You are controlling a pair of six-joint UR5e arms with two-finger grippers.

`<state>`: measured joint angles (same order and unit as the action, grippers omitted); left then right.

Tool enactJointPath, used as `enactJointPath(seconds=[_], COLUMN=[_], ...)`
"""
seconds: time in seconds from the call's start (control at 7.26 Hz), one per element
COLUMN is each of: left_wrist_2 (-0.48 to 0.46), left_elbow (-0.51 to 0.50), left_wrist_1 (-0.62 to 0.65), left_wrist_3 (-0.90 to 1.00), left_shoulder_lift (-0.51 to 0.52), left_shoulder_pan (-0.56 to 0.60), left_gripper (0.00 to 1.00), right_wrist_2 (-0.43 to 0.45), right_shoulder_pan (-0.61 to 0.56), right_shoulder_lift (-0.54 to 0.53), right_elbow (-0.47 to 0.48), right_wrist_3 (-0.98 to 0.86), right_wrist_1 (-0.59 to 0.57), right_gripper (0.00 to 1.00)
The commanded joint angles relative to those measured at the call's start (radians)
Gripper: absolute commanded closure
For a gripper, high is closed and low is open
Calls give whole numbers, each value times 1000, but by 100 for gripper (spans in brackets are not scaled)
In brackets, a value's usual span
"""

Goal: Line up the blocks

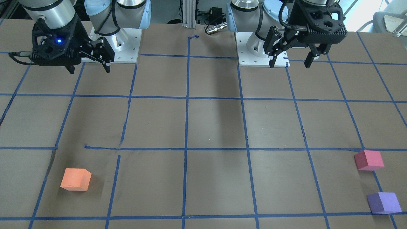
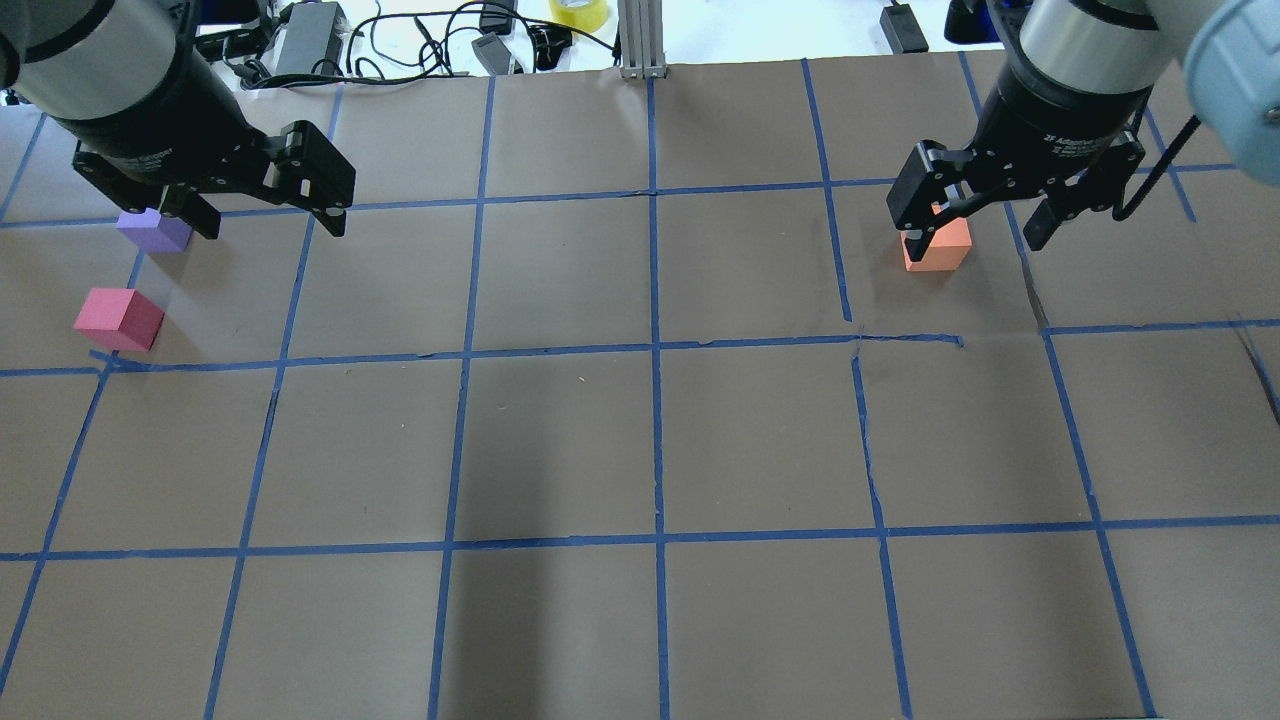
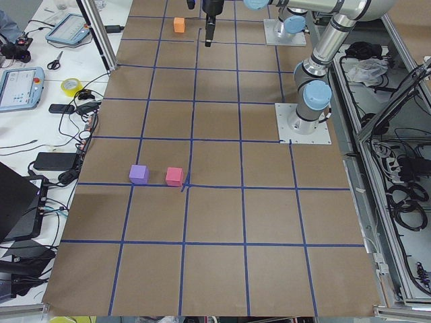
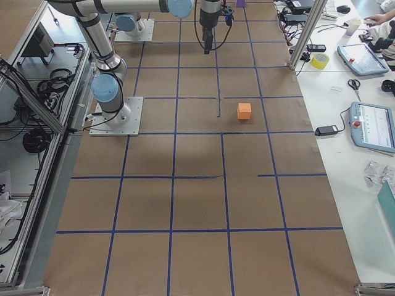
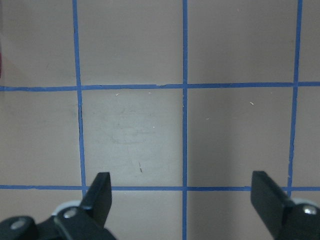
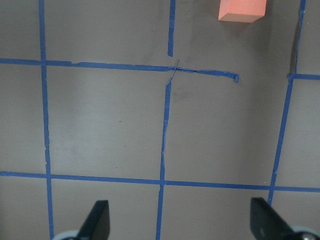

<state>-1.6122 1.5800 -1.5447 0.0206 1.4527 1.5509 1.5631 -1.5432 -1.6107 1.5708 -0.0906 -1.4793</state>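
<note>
The orange block (image 1: 75, 179) lies on the table on my right side, far from the robot bases; it also shows in the overhead view (image 2: 937, 245) and at the top of the right wrist view (image 6: 242, 10). The red-pink block (image 1: 369, 160) and the purple block (image 1: 383, 203) lie close together but apart on my left side, the purple one farther out (image 2: 153, 231). My left gripper (image 1: 290, 63) and my right gripper (image 1: 90, 69) hang high above the table well out from the bases. Both are open and empty, as both wrist views show.
The table is brown paper with a blue tape grid (image 1: 186, 149). The two arm bases (image 1: 114, 44) (image 1: 260, 47) stand at the robot's edge. An aluminium post (image 2: 640, 40), cables and a tape roll (image 2: 578, 12) sit past the far edge.
</note>
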Motion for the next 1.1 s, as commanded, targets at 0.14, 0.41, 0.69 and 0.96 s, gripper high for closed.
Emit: enactJointPath(seconds=[0.14,0.41,0.69,0.96], left_wrist_2=[-2,-2,-2,-2], left_elbow=[0,0,0,0], left_wrist_1=[0,0,0,0], left_wrist_3=[1,1,1,1], left_shoulder_lift=[0,0,0,0], left_shoulder_pan=[0,0,-2,-3], left_gripper=[0,0,0,0], right_wrist_2=[2,2,3,46], right_shoulder_pan=[0,0,0,0], right_shoulder_lift=[0,0,0,0], right_elbow=[0,1,1,3], right_wrist_3=[-1,-6,-11,-5], right_wrist_1=[1,-1,5,11], right_gripper=[0,0,0,0])
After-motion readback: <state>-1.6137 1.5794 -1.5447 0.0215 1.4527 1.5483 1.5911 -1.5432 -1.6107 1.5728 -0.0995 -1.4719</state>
